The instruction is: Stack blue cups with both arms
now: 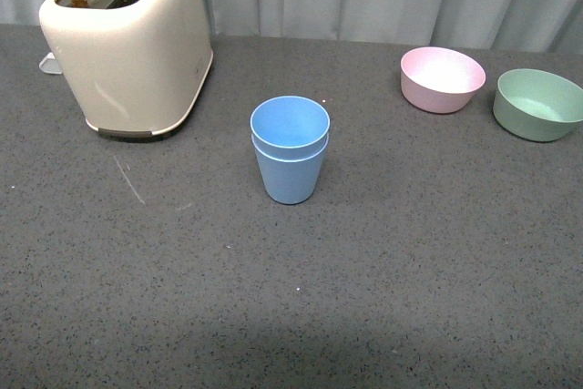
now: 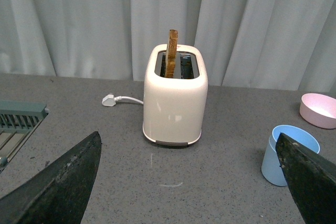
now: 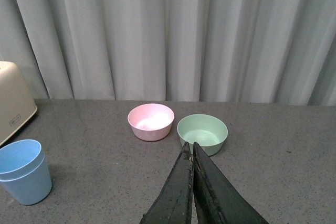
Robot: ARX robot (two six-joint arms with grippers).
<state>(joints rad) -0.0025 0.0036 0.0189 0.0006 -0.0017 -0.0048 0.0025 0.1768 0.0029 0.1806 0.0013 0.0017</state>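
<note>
Two light blue cups (image 1: 290, 148) stand nested, one inside the other, upright in the middle of the grey table. The stack also shows in the left wrist view as blue cups (image 2: 281, 155) and in the right wrist view as blue cups (image 3: 22, 171). Neither arm shows in the front view. My left gripper (image 2: 189, 142) is open, its black fingers (image 2: 63, 182) wide apart with bare table between them; one finger partly covers the cups. My right gripper (image 3: 190, 146) is shut with nothing between its fingers, well away from the cups.
A cream toaster (image 1: 127, 47) with a slice of bread stands at the back left, its white plug (image 2: 108, 99) lying to its left. A pink bowl (image 1: 443, 78) and a green bowl (image 1: 539, 103) sit at the back right. A grey rack (image 2: 18, 121) lies beyond the toaster's side.
</note>
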